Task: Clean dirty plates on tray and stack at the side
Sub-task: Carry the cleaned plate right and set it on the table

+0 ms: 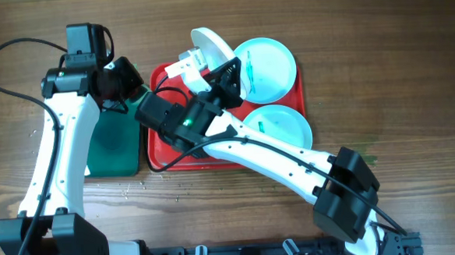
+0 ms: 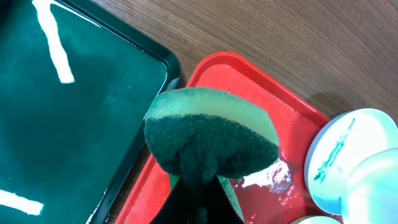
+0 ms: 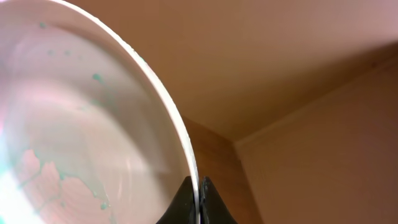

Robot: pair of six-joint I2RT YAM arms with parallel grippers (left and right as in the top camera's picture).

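My right gripper [image 1: 222, 59] is shut on the rim of the white plate [image 1: 211, 44], holding it tilted up on edge above the back of the red tray [image 1: 160, 153]. In the right wrist view the plate [image 3: 81, 124] fills the left side, with green smears on its face, and the jaws [image 3: 198, 198] pinch its rim. Two pale aqua plates lie on the tray: one at the back right [image 1: 271, 63] with a green smear, one at the front right [image 1: 286, 126]. My left gripper [image 2: 199, 193] is shut on a green sponge [image 2: 211, 134] above the tray's left edge [image 2: 211, 68].
A dark green tray [image 1: 115, 149] lies left of the red tray, under my left arm; it also fills the left of the left wrist view [image 2: 68, 118]. White foam [image 2: 267, 177] sits on the red tray. Bare wooden table lies to the right.
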